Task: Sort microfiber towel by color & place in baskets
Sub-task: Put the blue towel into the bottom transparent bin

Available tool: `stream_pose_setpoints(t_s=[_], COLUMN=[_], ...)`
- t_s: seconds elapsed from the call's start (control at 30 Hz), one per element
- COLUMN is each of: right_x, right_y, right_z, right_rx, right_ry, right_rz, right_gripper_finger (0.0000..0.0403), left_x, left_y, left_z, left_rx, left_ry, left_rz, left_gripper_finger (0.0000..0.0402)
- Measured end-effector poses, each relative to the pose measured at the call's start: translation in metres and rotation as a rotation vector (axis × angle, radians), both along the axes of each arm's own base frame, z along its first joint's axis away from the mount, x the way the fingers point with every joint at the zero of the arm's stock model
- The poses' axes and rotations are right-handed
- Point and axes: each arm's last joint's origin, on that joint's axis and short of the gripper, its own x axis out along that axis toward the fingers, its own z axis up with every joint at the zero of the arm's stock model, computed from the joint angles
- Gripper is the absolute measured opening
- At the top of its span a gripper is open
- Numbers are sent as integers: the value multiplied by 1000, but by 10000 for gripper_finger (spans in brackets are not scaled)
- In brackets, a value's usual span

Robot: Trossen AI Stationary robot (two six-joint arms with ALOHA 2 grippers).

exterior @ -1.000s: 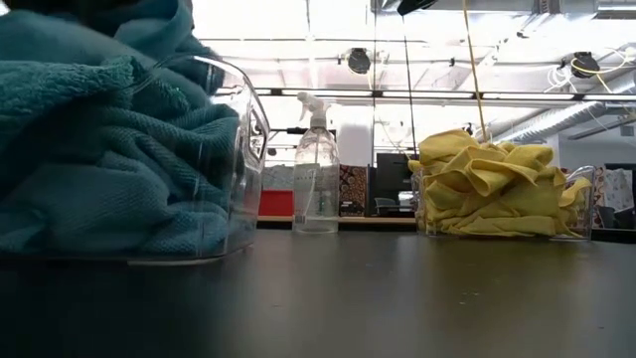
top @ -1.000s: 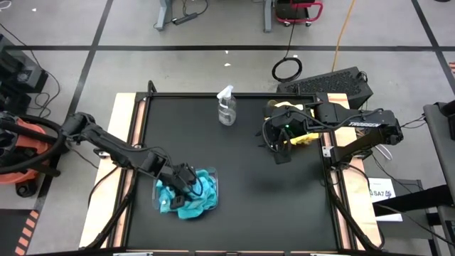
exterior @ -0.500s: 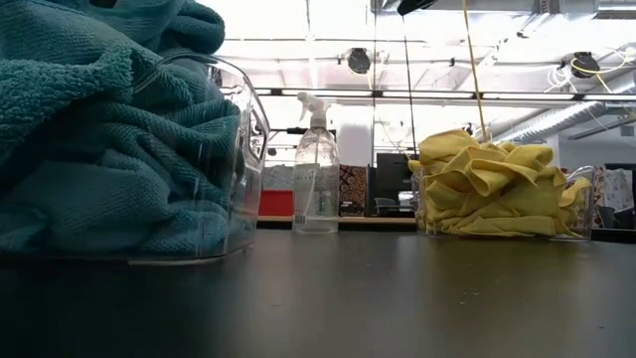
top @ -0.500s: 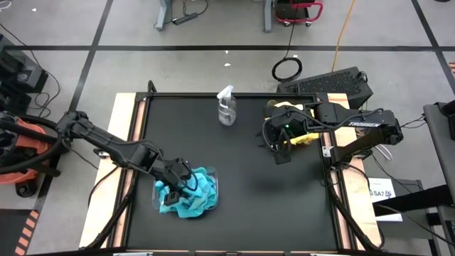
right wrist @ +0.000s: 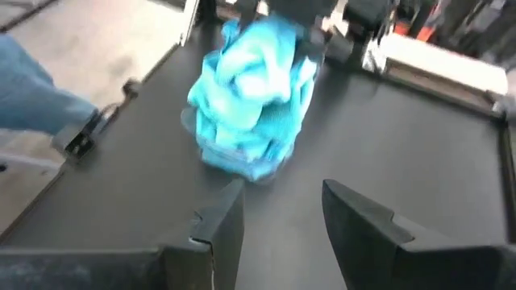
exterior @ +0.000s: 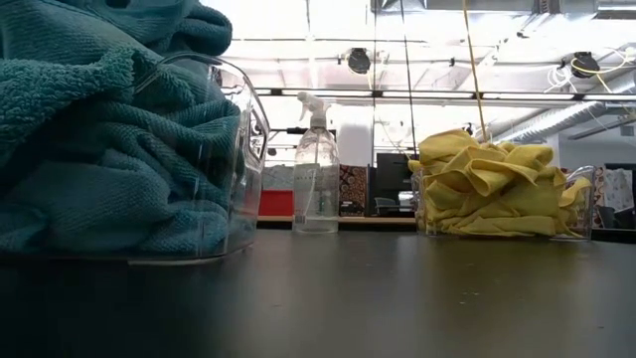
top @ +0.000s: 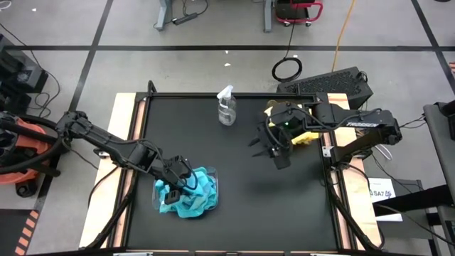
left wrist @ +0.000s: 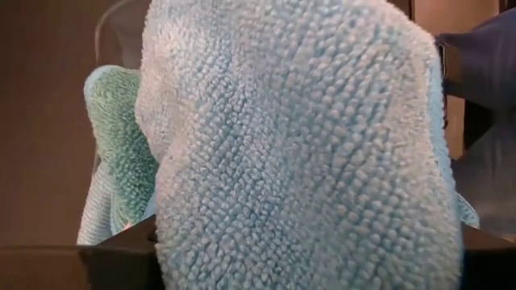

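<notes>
Teal-blue microfiber towels [top: 190, 193] fill the clear basket [top: 162, 201] at about seven o'clock on the black table [top: 234, 206], piled well above its rim. Seen from table height, the same heap [exterior: 99, 129] bulges against the see-through wall [exterior: 243, 139]. The left gripper [top: 178, 178] sits on top of this pile, its camera filled by looped teal cloth [left wrist: 298, 145]; whether its fingers grasp a towel or have let go cannot be told.

Yellow towels [exterior: 492, 184] crowd the second clear basket [exterior: 581, 204], which stands near the table's two o'clock edge, partly hidden from above by the right arm [top: 355, 121]. The right gripper [top: 274, 146] hovers over bare tabletop just inward of that basket, at roughly two o'clock, its fingers [right wrist: 222, 221] spread apart with nothing between them, pointed across the table toward the teal heap [right wrist: 254, 89].

A clear spray bottle [top: 226, 107] stands upright at twelve o'clock, between the two baskets in the level view [exterior: 316, 169].
</notes>
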Motion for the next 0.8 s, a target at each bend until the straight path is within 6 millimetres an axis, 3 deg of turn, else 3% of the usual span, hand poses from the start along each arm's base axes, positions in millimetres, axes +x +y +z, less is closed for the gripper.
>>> stream_pose_setpoints(t_s=[0.2, 0.57, 0.8], right_x=[27, 101, 134], right_y=[2, 14, 22], right_z=[-17, -79, -110], right_rx=[43, 130, 192], right_ry=[-44, -90, -140], right_rz=[47, 104, 144], right_gripper_finger=[160, 160, 160], left_x=[1, 2, 2], left_y=[1, 3, 3], left_z=[1, 1, 0], left_rx=[16, 62, 48], left_ry=[-16, -37, -30], left_rz=[24, 90, 113], left_gripper_finger=[271, 271, 271])
